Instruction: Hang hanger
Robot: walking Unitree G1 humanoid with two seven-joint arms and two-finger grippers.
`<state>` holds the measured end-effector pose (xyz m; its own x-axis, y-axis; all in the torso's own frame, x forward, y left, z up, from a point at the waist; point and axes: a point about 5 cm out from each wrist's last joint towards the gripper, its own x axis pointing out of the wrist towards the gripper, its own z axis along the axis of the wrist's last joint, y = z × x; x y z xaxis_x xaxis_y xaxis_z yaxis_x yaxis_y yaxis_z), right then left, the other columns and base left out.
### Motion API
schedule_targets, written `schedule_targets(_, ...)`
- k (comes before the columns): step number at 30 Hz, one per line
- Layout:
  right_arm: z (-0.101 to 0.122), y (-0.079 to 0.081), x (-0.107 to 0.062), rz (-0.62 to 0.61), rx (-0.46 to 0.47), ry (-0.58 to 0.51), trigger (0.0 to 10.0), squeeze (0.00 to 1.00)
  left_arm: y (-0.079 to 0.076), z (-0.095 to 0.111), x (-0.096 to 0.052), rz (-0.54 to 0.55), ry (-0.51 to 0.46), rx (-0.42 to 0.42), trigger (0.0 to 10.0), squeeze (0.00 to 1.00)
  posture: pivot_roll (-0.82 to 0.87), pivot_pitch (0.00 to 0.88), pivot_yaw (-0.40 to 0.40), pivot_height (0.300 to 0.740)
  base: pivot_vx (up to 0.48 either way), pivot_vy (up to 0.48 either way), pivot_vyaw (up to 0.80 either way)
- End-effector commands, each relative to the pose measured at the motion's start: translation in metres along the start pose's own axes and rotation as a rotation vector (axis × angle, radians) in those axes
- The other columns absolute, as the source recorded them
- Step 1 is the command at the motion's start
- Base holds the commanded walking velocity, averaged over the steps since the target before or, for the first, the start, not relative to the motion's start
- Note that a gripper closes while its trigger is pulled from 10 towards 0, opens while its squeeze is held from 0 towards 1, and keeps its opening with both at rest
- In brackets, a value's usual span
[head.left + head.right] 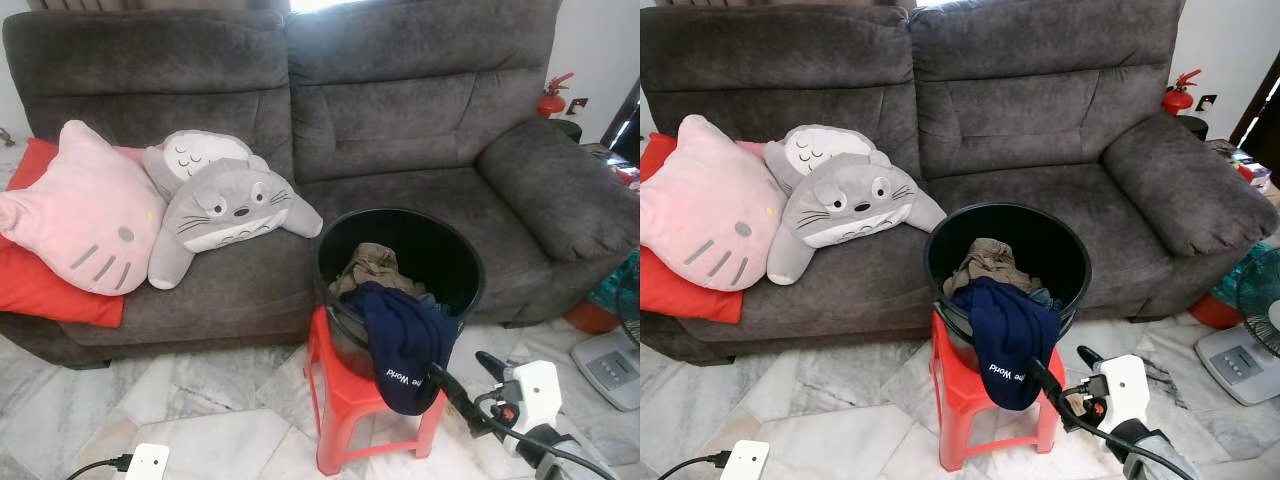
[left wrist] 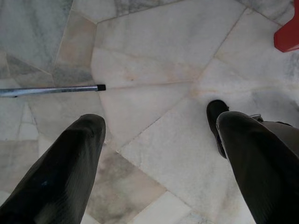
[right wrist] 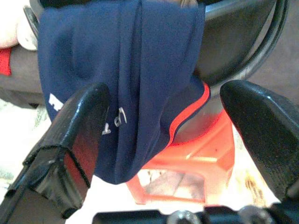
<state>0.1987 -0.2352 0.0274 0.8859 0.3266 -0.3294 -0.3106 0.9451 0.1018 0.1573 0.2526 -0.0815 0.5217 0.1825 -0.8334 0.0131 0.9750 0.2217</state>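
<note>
A black bucket (image 1: 455, 250) full of clothes stands on a red plastic stool (image 1: 345, 395) in front of the sofa. A navy garment (image 1: 405, 345) with white lettering hangs over the bucket's near rim, and a brown cloth (image 1: 370, 265) lies inside. My right gripper (image 1: 460, 368) is low at the right of the stool, open, one finger in front of the hanging navy garment (image 3: 140, 74) and the other to the right of it, without touching it. My left gripper (image 2: 156, 126) hangs open over the marble floor, holding nothing.
A dark grey sofa (image 1: 400, 120) carries a pink cat cushion (image 1: 85, 210), a grey plush (image 1: 225, 210) and a red cushion (image 1: 40, 290). A fan base (image 1: 610, 365) stands at the right. A thin metal rod (image 2: 51, 89) lies on the floor near the left gripper.
</note>
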Motion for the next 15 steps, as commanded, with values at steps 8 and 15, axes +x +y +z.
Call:
schedule_targets(8,0.004,-0.012,0.007,0.005,0.007,0.002,10.0,0.00,0.003,-0.004,-0.001,0.011,0.016,0.009,10.0,0.00,-0.22,0.008,0.028,0.740,0.000,0.000,0.00)
schedule_targets(15,0.011,-0.013,0.016,0.039,0.007,-0.012,10.0,0.00,0.003,-0.004,-0.001,0.012,0.016,0.008,10.0,0.00,-0.22,0.007,0.029,0.740,0.000,0.000,0.00)
